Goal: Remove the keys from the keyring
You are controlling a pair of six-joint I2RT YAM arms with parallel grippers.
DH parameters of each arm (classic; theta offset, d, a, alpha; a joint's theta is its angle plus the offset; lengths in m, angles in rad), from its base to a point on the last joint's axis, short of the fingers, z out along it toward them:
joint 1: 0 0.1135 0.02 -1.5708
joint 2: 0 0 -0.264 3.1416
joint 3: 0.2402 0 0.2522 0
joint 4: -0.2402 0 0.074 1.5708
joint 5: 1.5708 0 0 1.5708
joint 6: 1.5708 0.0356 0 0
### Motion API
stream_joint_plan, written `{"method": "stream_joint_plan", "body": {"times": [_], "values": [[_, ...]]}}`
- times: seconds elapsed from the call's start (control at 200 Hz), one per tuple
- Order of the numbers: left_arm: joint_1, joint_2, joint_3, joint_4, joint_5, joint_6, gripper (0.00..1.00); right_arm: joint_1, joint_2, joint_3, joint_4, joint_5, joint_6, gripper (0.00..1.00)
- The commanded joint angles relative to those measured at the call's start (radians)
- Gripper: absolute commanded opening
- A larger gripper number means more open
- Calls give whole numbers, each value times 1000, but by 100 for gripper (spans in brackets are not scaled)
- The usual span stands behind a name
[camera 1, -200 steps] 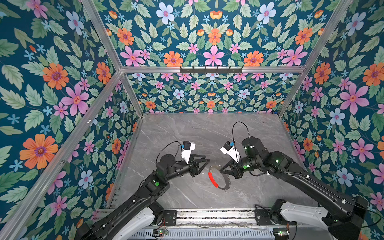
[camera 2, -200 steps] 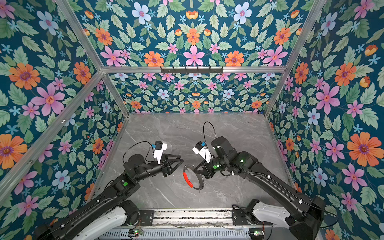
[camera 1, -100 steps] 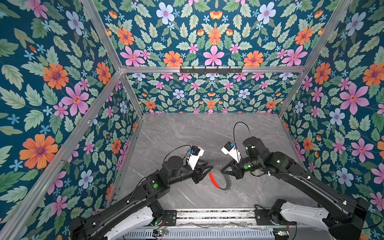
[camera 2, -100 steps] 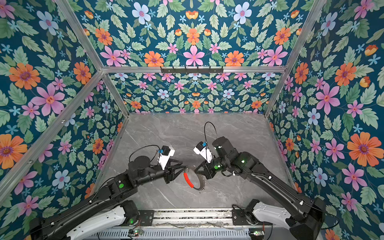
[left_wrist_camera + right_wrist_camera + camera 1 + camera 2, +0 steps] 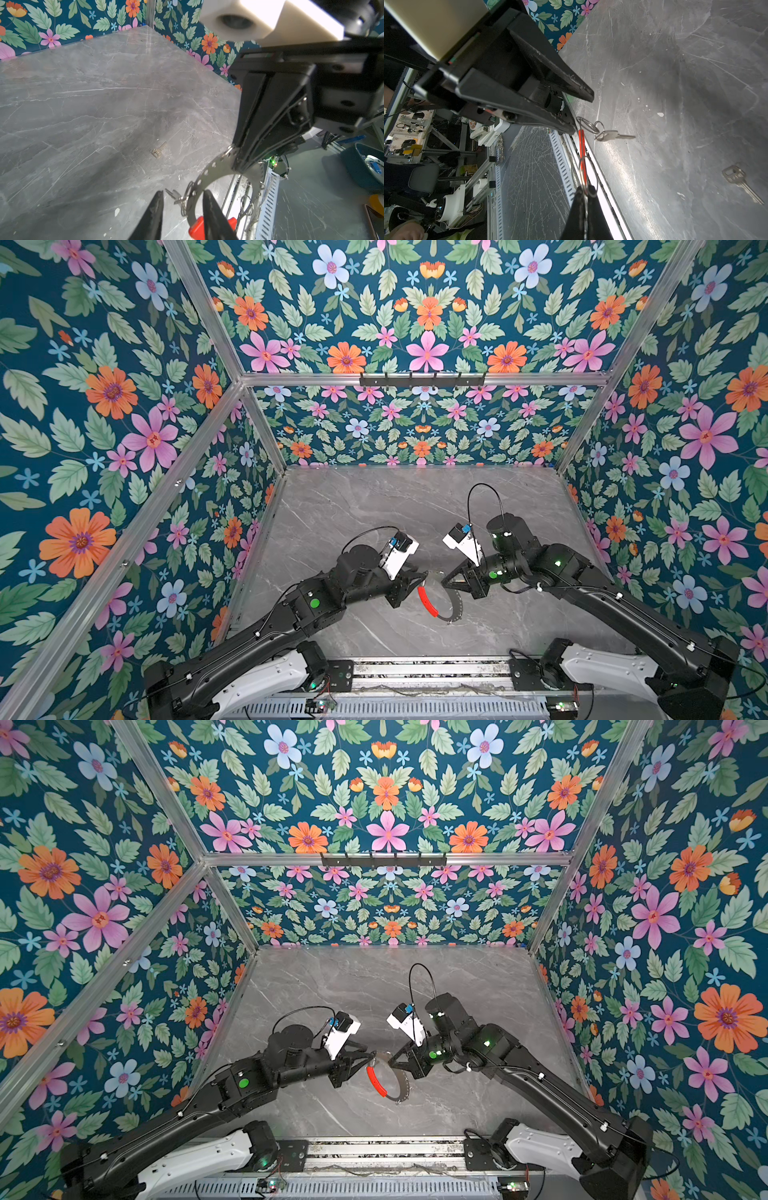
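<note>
The keyring (image 5: 455,605), a thin grey hoop with a red sleeve (image 5: 427,601), hangs upright above the marble table near its front. My right gripper (image 5: 444,583) is shut on the hoop's upper rim; in the right wrist view the fingertips (image 5: 584,192) pinch the hoop edge-on. My left gripper (image 5: 182,200) is open, its fingers (image 5: 158,207) on either side of the hoop's band (image 5: 209,168). One of the keys (image 5: 173,195) hangs there on small split rings (image 5: 589,124), between the jaws. Another key (image 5: 158,150) lies loose on the table (image 5: 737,180).
Flowered walls close in the table on three sides, with a black hook rail (image 5: 422,379) on the back wall. A metal rail (image 5: 415,668) runs along the front edge under both arms. Beyond that edge stands a blue bowl (image 5: 353,166).
My left arm has reached right to the hoop, and its fingers now straddle the rim by the hanging key. The right gripper and the hoop have stayed in place.
</note>
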Motion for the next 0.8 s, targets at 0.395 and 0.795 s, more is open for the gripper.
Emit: {"method": "stream_joint_plan", "body": {"times": [0.395,0.795], "values": [[0,-75,-96,-46,-159,-145,60,0,-30,27,36,9,4,0],[-9,-118,-214,197,-84,-120,68,1,-22,45,51,-13,5,0]]}}
